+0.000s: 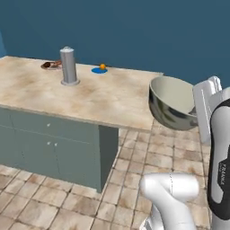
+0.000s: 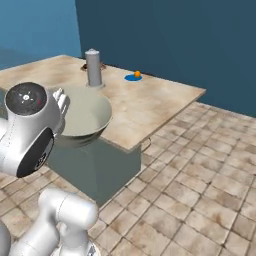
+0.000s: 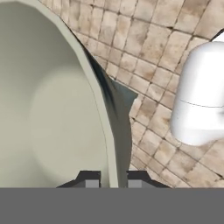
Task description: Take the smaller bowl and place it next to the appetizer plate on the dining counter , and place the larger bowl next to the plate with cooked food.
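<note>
A steel bowl (image 1: 173, 102) with a pale inside hangs in the air just off the right end of the dining counter (image 1: 103, 96), about level with its top. My gripper (image 3: 114, 178) is shut on the bowl's rim (image 3: 105, 131), one fingertip inside and one outside. In the right base view the bowl (image 2: 87, 117) sits in front of the counter's near corner, beside my hand. A small blue plate (image 1: 99, 70) with an orange item lies at the counter's far edge. A brown plate with food (image 1: 51, 65) lies further left. No second bowl is in sight.
A tall grey cylinder (image 1: 68, 66) stands on the counter between the two plates, nearer me. The counter has teal cabinet fronts (image 1: 49, 143). Tiled floor (image 2: 200, 165) spreads right of the counter, with a blue wall behind.
</note>
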Robot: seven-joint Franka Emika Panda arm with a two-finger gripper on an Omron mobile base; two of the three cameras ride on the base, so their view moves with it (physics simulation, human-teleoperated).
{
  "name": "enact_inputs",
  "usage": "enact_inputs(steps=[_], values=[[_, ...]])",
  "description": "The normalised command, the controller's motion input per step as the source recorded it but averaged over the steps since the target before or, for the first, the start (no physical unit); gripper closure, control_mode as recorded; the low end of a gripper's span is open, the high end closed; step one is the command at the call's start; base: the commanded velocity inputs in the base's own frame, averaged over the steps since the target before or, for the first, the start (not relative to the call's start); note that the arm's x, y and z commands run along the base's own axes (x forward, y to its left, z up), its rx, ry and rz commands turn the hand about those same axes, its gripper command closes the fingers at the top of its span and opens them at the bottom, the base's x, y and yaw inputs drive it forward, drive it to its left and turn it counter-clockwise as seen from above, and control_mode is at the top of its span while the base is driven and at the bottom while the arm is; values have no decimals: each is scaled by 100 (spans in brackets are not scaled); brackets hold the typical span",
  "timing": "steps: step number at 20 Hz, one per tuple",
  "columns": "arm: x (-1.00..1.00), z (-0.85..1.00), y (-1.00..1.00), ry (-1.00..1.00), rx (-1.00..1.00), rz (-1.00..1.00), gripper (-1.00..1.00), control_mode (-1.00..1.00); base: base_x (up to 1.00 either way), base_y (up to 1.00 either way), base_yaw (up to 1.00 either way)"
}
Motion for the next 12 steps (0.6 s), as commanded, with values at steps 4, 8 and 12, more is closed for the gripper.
enact_inputs(steps=[4, 8, 12], values=[[0, 0, 0, 0, 0, 0, 100, 100, 0, -100, -39], [0, 0, 0, 0, 0, 0, 100, 100, 8, -100, -33], [0, 0, 0, 0, 0, 0, 100, 100, 33, -100, -26]])
